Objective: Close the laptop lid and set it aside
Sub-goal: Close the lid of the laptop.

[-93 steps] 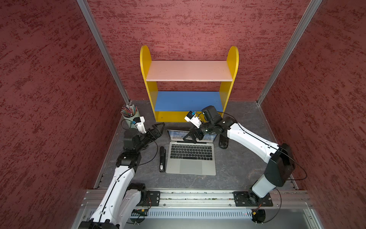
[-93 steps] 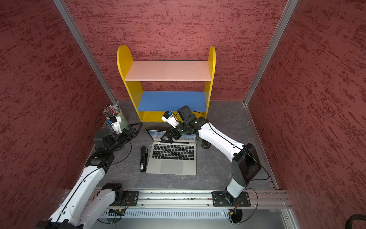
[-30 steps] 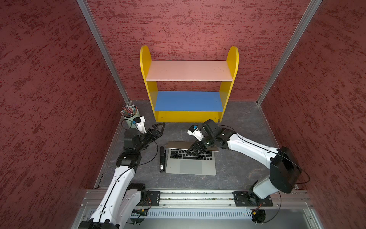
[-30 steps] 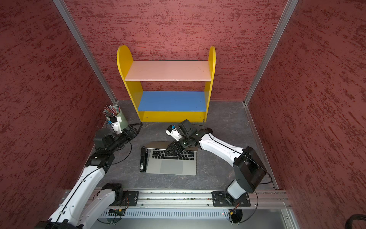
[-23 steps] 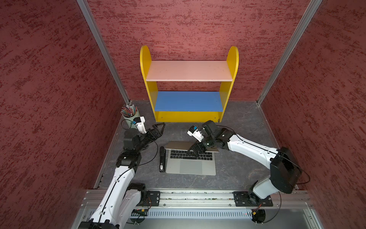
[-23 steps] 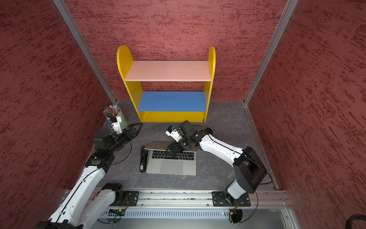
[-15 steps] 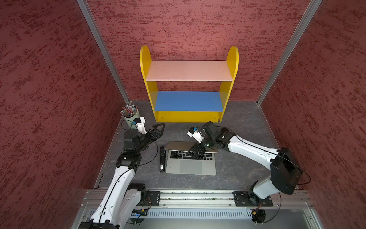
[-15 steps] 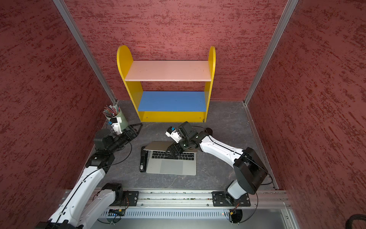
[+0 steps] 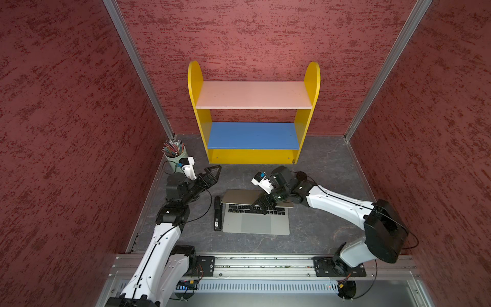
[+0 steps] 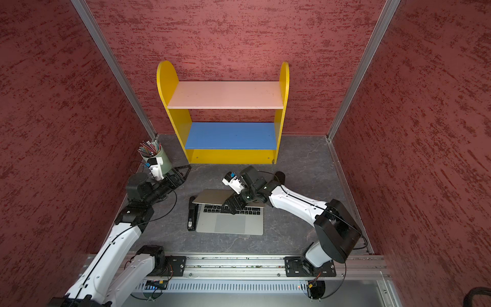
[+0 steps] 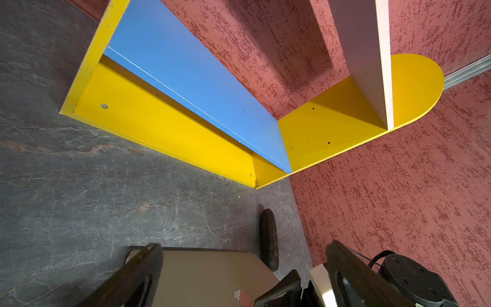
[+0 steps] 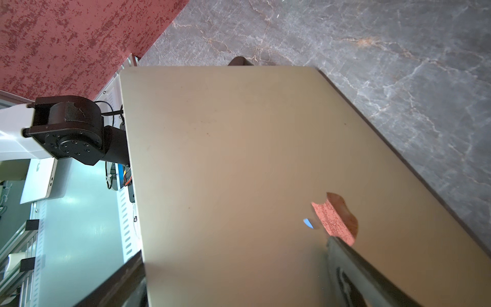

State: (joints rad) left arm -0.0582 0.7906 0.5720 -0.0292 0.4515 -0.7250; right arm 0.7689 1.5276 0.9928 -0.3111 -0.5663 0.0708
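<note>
Top view, change: the laptop lid [image 9: 239, 196] has dropped from upright to a half-closed slant over the keys [image 9: 240, 210]; closing is about half done.
Right pincer [image 9: 261, 204]: released, wide, pressing the lid's back.
Left pincer [image 9: 212, 172]: released, idle near the pencil cup [image 9: 177, 159].
Laptop [image 9: 255, 226]: middle of the tabletop [image 9: 318, 228].
Cup contents: pencils [image 9: 172, 147].

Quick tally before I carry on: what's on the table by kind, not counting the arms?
Laptop: 1
Black stapler-like bar: 1
Pencil cup: 1
Yellow shelf unit: 1
Dark oval item: 1
Total: 5
</note>
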